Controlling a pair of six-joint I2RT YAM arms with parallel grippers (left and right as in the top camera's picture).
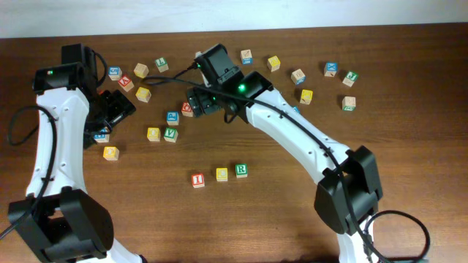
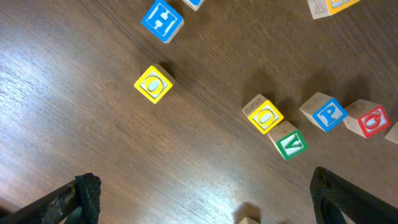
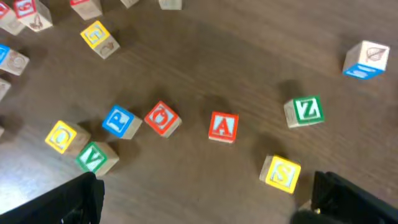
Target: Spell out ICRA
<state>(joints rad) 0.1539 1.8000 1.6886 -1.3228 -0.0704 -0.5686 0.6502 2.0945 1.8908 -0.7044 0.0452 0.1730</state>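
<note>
I cube [image 1: 197,180], C cube [image 1: 221,174] and R cube [image 1: 241,170] side by side in a row mid-table [image 1: 278,226], A cube [image 3: 223,126] apart among scattered letters, beneath the right gripper [image 3: 205,186] — jaws spread wide, empty, left gripper [image 2: 205,186] likewise spread, holding nothing

White arms [image 1: 51,139], black joints [image 1: 347,190], green LEDs [image 1: 240,89].

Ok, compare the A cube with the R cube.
The A cube is framed red; the R cube is framed green. The R cube sits in a row beside the C cube; the A cube stands apart, touching no other cube. Both are small wooden letter cubes.
</note>
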